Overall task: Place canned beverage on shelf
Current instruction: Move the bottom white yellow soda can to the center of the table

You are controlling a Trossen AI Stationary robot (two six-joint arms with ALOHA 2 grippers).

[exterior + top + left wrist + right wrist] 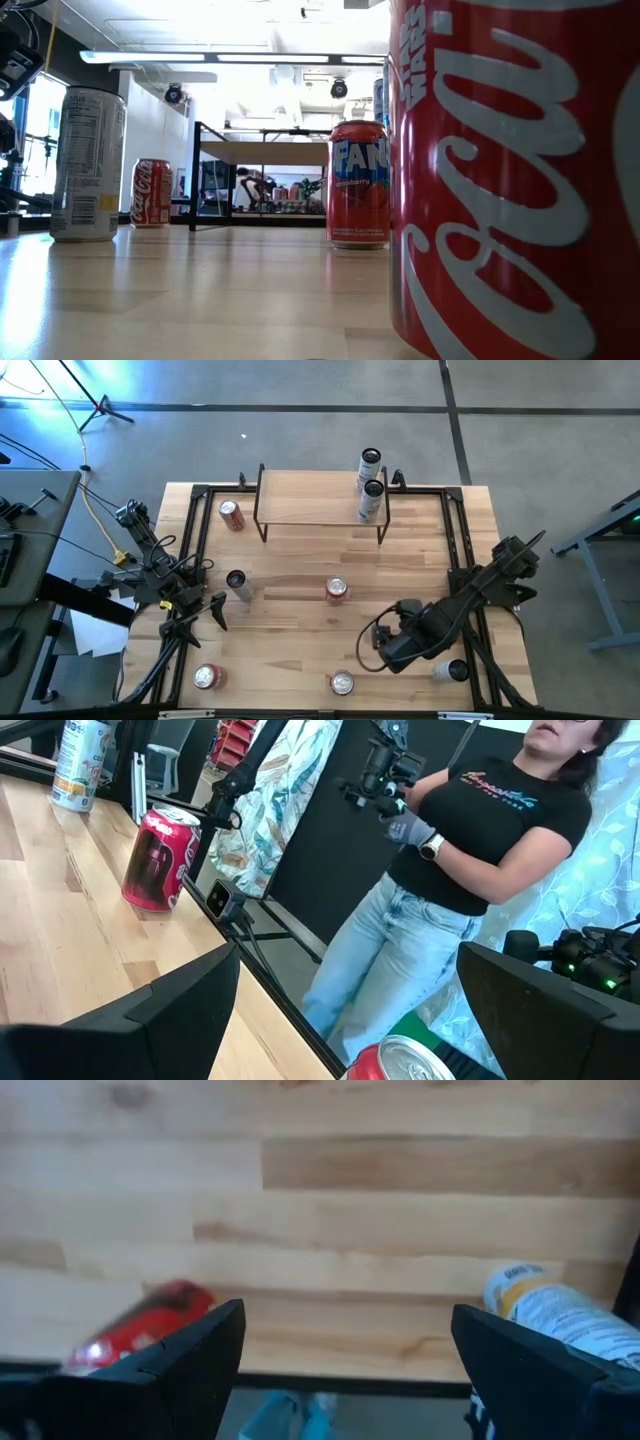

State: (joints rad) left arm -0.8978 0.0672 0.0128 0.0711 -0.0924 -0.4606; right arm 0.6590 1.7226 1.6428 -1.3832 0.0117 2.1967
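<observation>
A: What stands toward the bench's [300, 570] left edge?

B: The left gripper [210, 610], jaws spread wide and holding nothing, sits near that edge. A red can [232, 515] stands near the far left corner, a grey can [238, 585] just beside the gripper, another red can [207, 677] by the near left corner.

A: And the shelf [310, 497]?

B: Along the far edge, midway; one pale can [371, 500] stands at its right end, a second [369, 465] behind it.

A: The middle and right?

B: A red can [336, 590] stands mid-bench, another [341, 682] at the near edge. The right gripper [385, 645], jaws apart and empty, hangs near the near right corner, a pale can [450, 671] standing beside it.
</observation>
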